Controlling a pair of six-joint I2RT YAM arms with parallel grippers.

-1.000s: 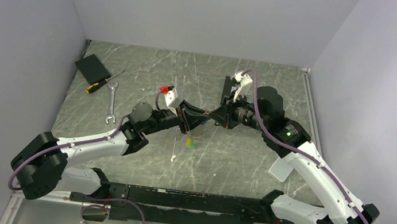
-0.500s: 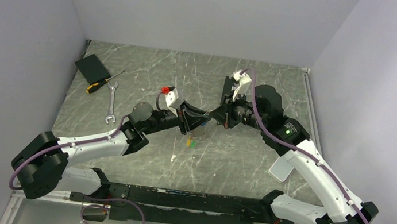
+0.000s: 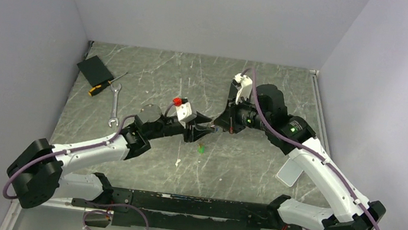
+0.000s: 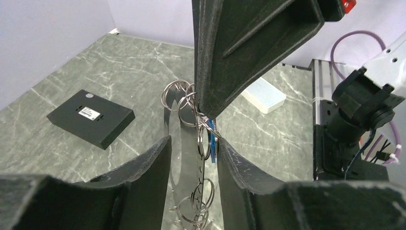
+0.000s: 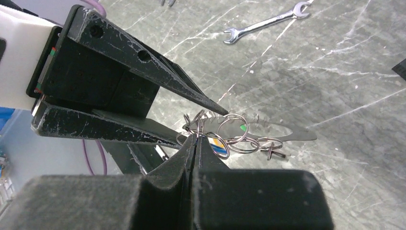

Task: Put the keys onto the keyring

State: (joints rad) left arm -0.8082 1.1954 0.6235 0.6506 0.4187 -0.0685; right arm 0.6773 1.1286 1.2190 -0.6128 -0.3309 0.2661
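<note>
Above the middle of the grey, marble-veined counter [image 3: 153, 73] both arms meet tip to tip. The keyring is a flat bright silver metal strip with a toothed edge, carrying a chain of thin linked wire split rings [image 5: 268, 135], and it is held clear of the surface. Its long axis runs upright, crosswise to the left gripper [image 3: 198, 130], with the free end pointing down. The left fingers, matte black and scuffed, stand apart with strip and rings filling the gap; clamped or only cradling, cannot tell. Right gripper [image 5: 194, 142]: pads pressed flat together, nipping one ring of the cluster. A blue-headed key [image 4: 210, 143] hangs among the rings just beside that pinch. A small green-headed key [image 3: 201, 148] shows just nearside of the tips; lying or hanging, cannot tell. A slim silver open-ended wrench [image 3: 114, 106] and a flat black rectangular box [image 4: 91, 117] sit toward the far left corner.
</note>
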